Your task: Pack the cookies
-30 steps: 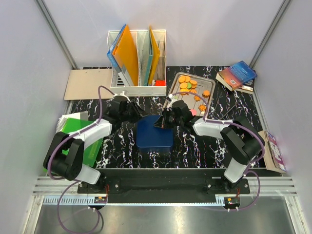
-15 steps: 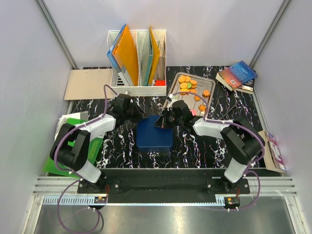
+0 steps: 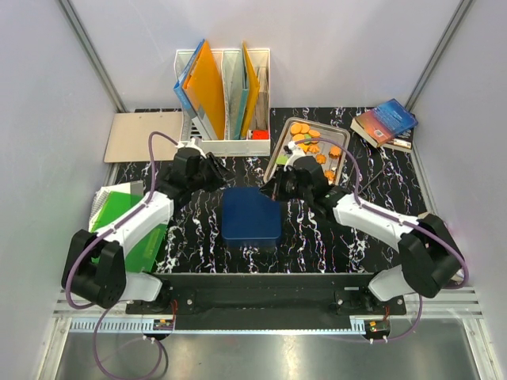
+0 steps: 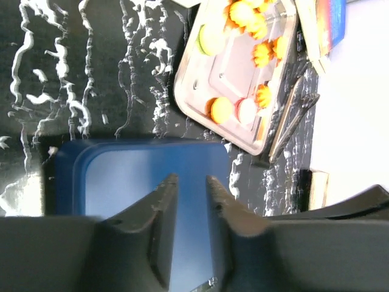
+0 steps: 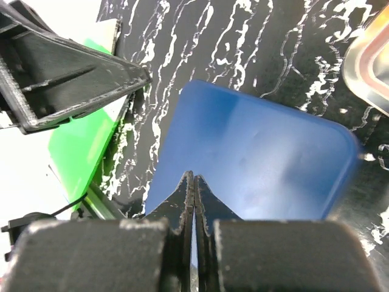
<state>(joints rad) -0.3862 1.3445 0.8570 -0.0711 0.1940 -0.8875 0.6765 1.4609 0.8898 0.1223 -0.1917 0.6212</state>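
The cookies (image 3: 305,134) are mostly orange discs, with two green ones and a pink one, lying in a metal tray (image 3: 276,156) at the back right of centre. The left wrist view shows the cookies (image 4: 222,110) and the tray (image 4: 196,99) too. A blue box (image 3: 251,218) with its lid on sits mid-table. My left gripper (image 3: 215,174) hovers at its back left corner, jaws a little open and empty (image 4: 189,180) over the lid (image 4: 134,176). My right gripper (image 3: 268,188) is shut (image 5: 193,176) with nothing in it, above the lid (image 5: 261,164) near its back right corner.
A white file holder (image 3: 224,103) with folders stands at the back. A tan board (image 3: 135,136) lies at the back left and a green notebook (image 3: 127,214) at the left. Books (image 3: 386,120) lie at the back right. Metal tongs (image 4: 293,120) rest beside the tray.
The left gripper has drawn back from the box toward the file holder, closing and then reopening a little. The right arm's elbow has swung out to the right; its gripper stays shut by the box.
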